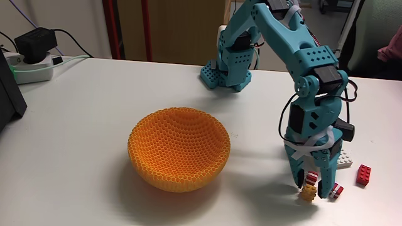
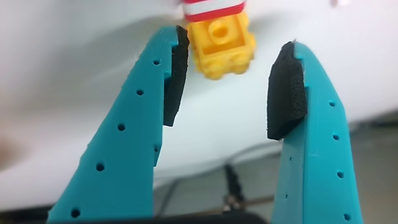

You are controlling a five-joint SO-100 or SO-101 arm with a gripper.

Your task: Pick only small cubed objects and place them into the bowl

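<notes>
White table [image 1: 94,125], front-right corner: my tool [image 2: 227,93] is spread wide around the yellow cube [image 2: 221,46], gripping nothing yet. Next I'd close, lift, carry it to the bowl [image 1: 179,149].

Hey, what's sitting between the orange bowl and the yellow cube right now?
Nothing: in the fixed view the white table is bare between the bowl and the yellow cube.

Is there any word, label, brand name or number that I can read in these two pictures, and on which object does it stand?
None can be read: no print shows on the orange bowl, the yellow cube, the red brick or the arm. The black device at the back left is too small to tell.
</notes>
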